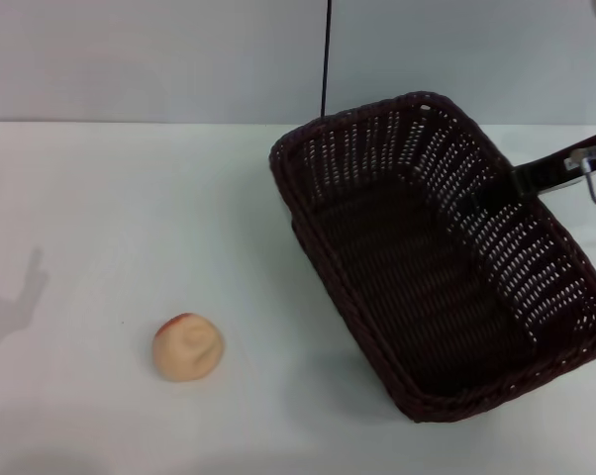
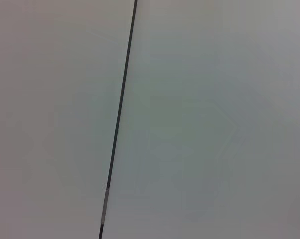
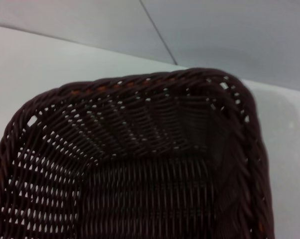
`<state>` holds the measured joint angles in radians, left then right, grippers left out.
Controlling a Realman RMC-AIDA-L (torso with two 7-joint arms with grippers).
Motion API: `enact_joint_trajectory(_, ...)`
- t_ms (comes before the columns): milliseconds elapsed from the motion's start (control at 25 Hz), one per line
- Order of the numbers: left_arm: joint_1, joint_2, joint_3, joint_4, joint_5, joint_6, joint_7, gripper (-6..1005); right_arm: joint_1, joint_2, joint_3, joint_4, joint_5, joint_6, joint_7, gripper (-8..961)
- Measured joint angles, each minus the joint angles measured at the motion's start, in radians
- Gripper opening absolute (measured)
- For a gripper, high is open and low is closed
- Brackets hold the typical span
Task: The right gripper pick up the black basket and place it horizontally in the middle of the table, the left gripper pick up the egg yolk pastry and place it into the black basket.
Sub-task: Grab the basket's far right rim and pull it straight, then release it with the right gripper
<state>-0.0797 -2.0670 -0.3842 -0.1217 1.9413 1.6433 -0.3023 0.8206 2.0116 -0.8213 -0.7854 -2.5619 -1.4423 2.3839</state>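
Observation:
The black basket (image 1: 437, 257) sits skewed on the right half of the white table (image 1: 130, 198), one corner pointing to the back wall. It rests on the table, with a shadow under its near-left side. My right gripper (image 1: 501, 190) comes in from the right edge and is still part open at the basket's right wall, one finger inside. The right wrist view looks down into the basket (image 3: 140, 164) at its far corner and braided rim. The egg yolk pastry (image 1: 188, 346) lies alone on the table at front left. My left gripper is out of view; the left wrist view shows only wall.
A grey back wall with a thin dark vertical seam (image 1: 326, 59) stands behind the table; the seam also shows in the left wrist view (image 2: 121, 109). An arm's shadow (image 1: 21, 297) falls on the table's left edge.

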Motion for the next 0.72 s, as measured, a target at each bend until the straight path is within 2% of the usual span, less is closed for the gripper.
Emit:
enact_joint_trajectory(160,0.001,0.001,-0.002,0.001,-0.001,0.001,0.0,786,0.009,0.005,-0.03,0.01,0.0,0.003,0.0,588)
enact_joint_trajectory(520,0.007,0.001,-0.004,0.002,-0.001,0.002,0.0,785,0.01,0.009,-0.048,-0.015,-0.002,-0.009,0.001,402)
enact_joint_trajectory(600,0.007,0.001,-0.004,0.002,-0.001,0.003,0.0,784,0.003,0.014,-0.049,-0.048,0.0,-0.016,-0.016,361)
enact_joint_trajectory(720,0.01,0.001,-0.003,0.002,-0.001,0.003,0.0,784,-0.015,0.026,-0.05,-0.129,0.038,-0.041,-0.084,245)
